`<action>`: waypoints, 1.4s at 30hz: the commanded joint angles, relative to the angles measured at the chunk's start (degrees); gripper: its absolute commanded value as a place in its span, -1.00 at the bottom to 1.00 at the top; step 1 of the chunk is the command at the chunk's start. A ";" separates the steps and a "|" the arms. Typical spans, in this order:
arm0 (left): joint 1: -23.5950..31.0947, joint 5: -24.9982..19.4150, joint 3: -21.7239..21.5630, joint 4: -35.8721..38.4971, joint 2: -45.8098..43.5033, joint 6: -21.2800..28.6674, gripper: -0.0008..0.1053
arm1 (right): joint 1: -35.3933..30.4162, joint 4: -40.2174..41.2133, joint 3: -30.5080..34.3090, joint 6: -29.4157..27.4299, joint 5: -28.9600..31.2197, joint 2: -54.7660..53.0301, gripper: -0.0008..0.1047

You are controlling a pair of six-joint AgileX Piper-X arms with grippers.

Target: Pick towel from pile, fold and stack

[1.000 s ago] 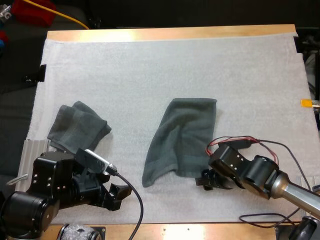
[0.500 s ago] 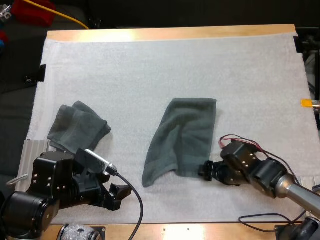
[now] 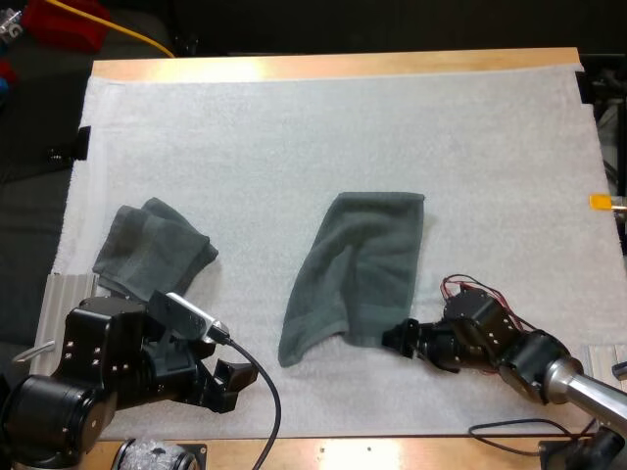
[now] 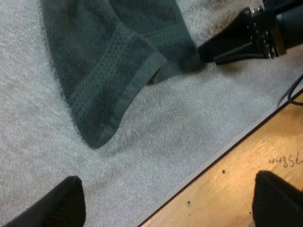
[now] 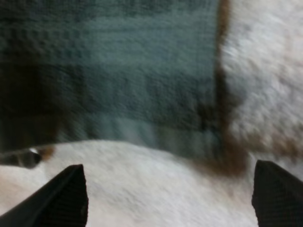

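Observation:
A dark grey-green towel (image 3: 362, 269) lies partly spread in the middle of the mat, its left side folded over. A second towel (image 3: 152, 250) sits crumpled at the mat's left. My right gripper (image 3: 397, 338) is low on the mat at the spread towel's near right corner. Its fingers (image 5: 66, 194) stand open in the right wrist view, with the towel's (image 5: 118, 71) hem just ahead of them. My left gripper (image 3: 230, 382) rests open near the front edge, below the crumpled towel. The left wrist view has the spread towel's near corner (image 4: 109, 61) with the right gripper (image 4: 227, 45) touching its edge.
The white mat (image 3: 294, 127) covers most of the wooden table (image 3: 333, 67). The table's front edge (image 4: 246, 156) runs close under my left gripper. The mat's far third is bare.
My right arm has swung and dropped lower to the mat, bringing its fingertips up against the spread towel's near right corner. The left arm and both towels have not moved.

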 commanded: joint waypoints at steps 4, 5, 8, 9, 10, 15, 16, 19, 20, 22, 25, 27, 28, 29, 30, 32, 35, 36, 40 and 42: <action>-0.21 0.36 -0.38 0.14 -0.05 0.36 0.33 | -0.32 -4.60 0.17 3.35 -2.11 3.48 0.33; -0.21 0.36 -0.38 0.25 -0.05 0.36 0.33 | -0.32 -5.72 0.17 3.48 -2.67 4.72 0.33; -0.21 0.36 -0.38 0.60 -0.05 0.36 0.33 | -0.32 -7.00 0.17 5.56 -2.76 6.90 0.33; -0.21 0.36 -0.38 0.76 -0.05 0.36 0.33 | -0.32 -7.43 0.17 6.32 -2.48 7.21 0.33; -0.21 0.36 -0.38 0.83 -0.05 0.36 0.33 | -0.32 -7.80 0.17 6.39 -2.31 7.42 0.33; -0.21 0.36 -0.38 1.09 -0.05 0.36 0.33 | -0.32 -9.87 0.17 7.32 -1.25 7.76 0.31; -0.21 0.36 -0.38 1.09 -0.05 0.36 0.33 | -0.32 -9.87 0.17 7.68 -0.87 7.76 0.28; -0.21 0.36 -0.38 1.09 -0.05 0.36 0.33 | -0.32 -9.51 0.17 8.52 0.09 7.76 0.05; -0.21 0.36 -0.38 1.09 -0.05 0.36 0.33 | -0.32 -9.33 0.17 8.63 0.49 7.76 -0.05; -0.21 0.36 -0.38 1.09 -0.05 0.44 0.33 | -0.32 -8.68 0.17 9.17 0.98 7.76 -0.17; -0.21 0.36 -0.38 1.09 -0.05 0.52 0.33 | -0.32 -8.33 0.27 9.35 1.95 7.76 -0.34; -0.21 0.36 -0.38 1.09 -0.05 0.64 0.33 | -0.32 -8.31 0.36 9.35 2.03 7.76 -0.49; -0.21 0.36 -0.38 1.09 -0.05 0.64 0.33 | -0.32 -8.31 0.33 9.35 2.03 7.76 -0.54; -0.21 0.36 -0.38 1.09 -0.05 0.64 0.33 | -0.32 -8.31 0.33 9.35 2.03 7.76 -0.64; -0.21 0.36 -0.38 1.09 -0.05 0.64 0.33 | -0.32 -8.31 0.33 9.25 2.03 7.76 -0.76; -0.21 0.36 -0.38 1.09 -0.05 0.64 0.33 | -0.32 -8.31 0.33 8.77 2.03 7.76 -0.93; -0.21 0.36 -0.38 1.09 -0.05 0.64 0.33 | -0.32 -8.62 0.33 6.41 1.75 7.76 -0.96; -0.21 0.36 -0.38 1.09 -0.05 0.64 0.33 | -0.32 -9.11 0.33 5.67 0.92 7.76 -0.96; -0.21 0.36 -0.38 1.09 -0.05 0.64 0.33 | -0.19 -10.19 0.33 2.49 -1.88 6.31 -0.96; -0.21 0.36 -0.38 1.09 -0.05 1.02 0.33 | -0.13 -8.94 0.33 1.14 -0.94 4.58 -0.96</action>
